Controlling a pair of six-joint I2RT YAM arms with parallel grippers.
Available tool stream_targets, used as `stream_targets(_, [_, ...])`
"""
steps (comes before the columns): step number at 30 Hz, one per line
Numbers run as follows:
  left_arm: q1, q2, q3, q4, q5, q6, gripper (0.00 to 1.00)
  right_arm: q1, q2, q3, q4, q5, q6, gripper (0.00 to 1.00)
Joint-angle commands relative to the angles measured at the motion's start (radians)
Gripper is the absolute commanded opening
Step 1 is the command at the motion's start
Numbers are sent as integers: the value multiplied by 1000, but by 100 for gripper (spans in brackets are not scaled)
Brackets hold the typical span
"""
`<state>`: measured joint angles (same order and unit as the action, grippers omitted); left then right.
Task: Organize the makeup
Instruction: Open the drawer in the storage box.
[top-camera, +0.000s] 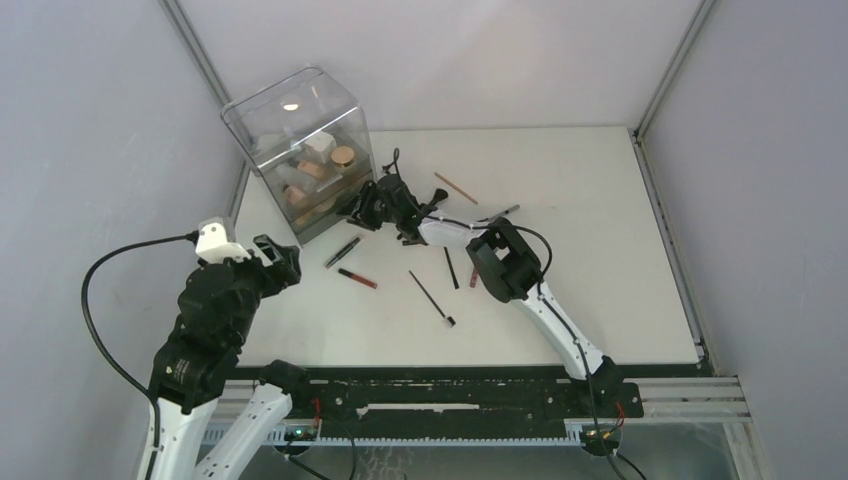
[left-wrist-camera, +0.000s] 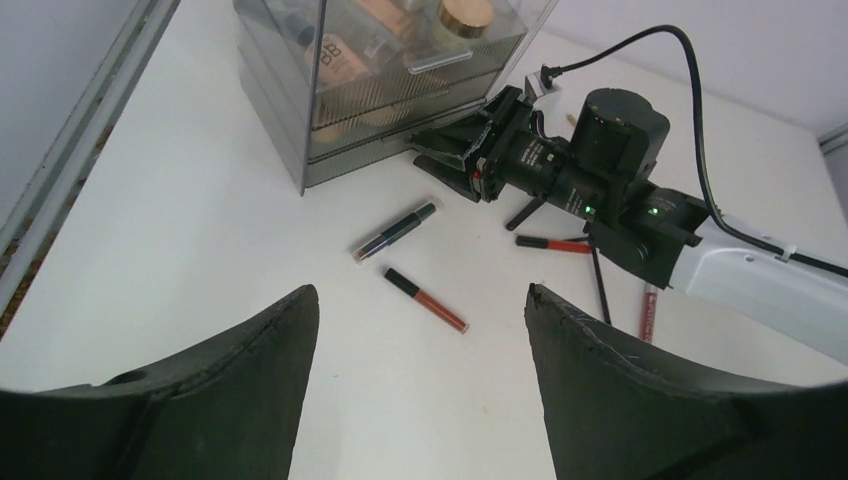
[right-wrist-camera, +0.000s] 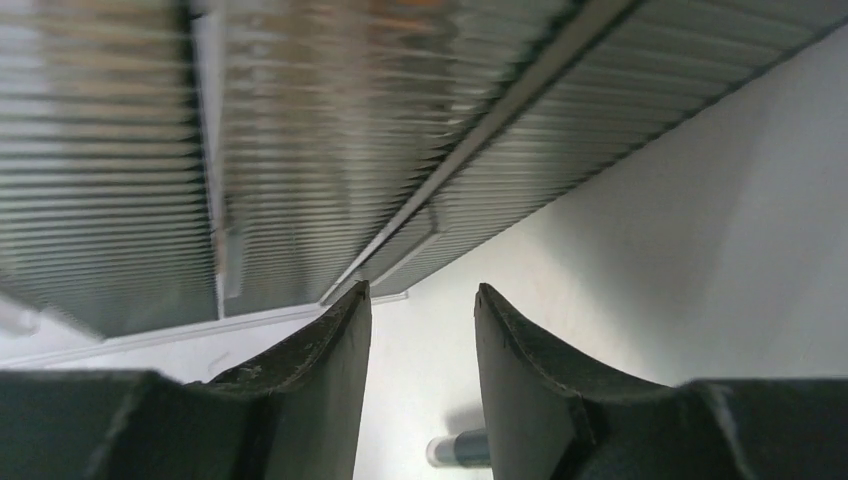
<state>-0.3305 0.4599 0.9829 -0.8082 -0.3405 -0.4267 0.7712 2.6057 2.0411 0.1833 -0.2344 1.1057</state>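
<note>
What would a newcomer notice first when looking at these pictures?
The clear box with drawers, packed with tan cosmetics, stands at the far left of the table, and the right gripper reaches close to its drawer fronts. Mid-table, red lip tubes and thin black brushes lie scattered before the open left gripper.

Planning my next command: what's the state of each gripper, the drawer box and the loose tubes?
Left gripper: open, empty, above the table.
Right gripper: slightly open, empty, at the drawer fronts.
Drawer box: upright, drawers look shut.
Red lip tube: lying flat, capped.
Black tube: lying flat, capped.
Thin black brush: lying flat.
</note>
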Motion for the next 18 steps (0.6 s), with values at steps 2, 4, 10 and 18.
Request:
stream_targets(2, [2, 20, 24, -7, 11, 50, 79, -15, 60, 120, -14, 0, 18, 50])
stream_targets(4, [2, 15, 23, -5, 6, 58, 79, -18, 70, 125, 6, 2, 28, 50])
stream_targets(10, [3, 13, 25, -6, 4, 89, 79, -18, 86, 94, 162, -17, 79, 49])
stream_targets(18, [2, 9, 12, -13, -18, 100, 78, -18, 87, 65, 256, -5, 122, 46])
